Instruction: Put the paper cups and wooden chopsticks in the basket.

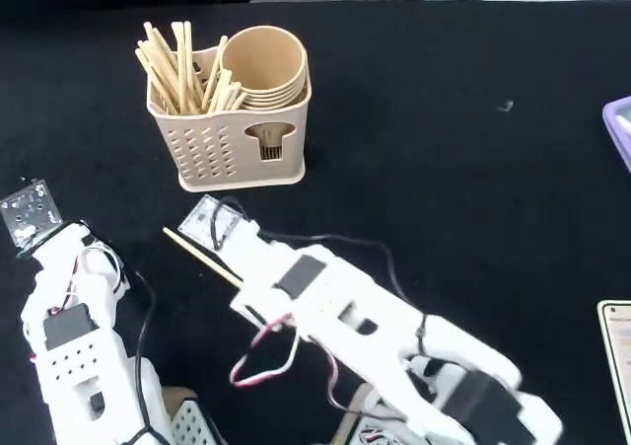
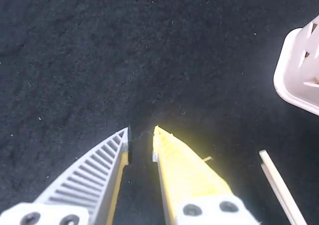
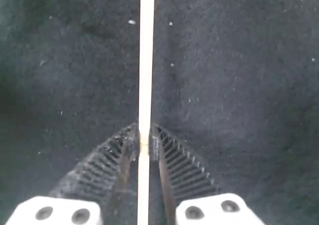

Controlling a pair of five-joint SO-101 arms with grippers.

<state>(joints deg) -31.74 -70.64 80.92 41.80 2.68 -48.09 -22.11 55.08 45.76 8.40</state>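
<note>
Black table carries the basket near its far edge; the right gripper pinches one chopstick, the left gripper slightly parted, holding nothing.

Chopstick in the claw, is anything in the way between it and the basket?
No, nothing visible stands between them. The right gripper is shut on the wooden chopstick, low over the black table, just in front of the basket.

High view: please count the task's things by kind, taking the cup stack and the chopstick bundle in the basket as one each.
Basket: 1
Paper cup stack: 1
Chopstick bundle: 1
Chopstick outside the basket: 1
Total: 4
</note>
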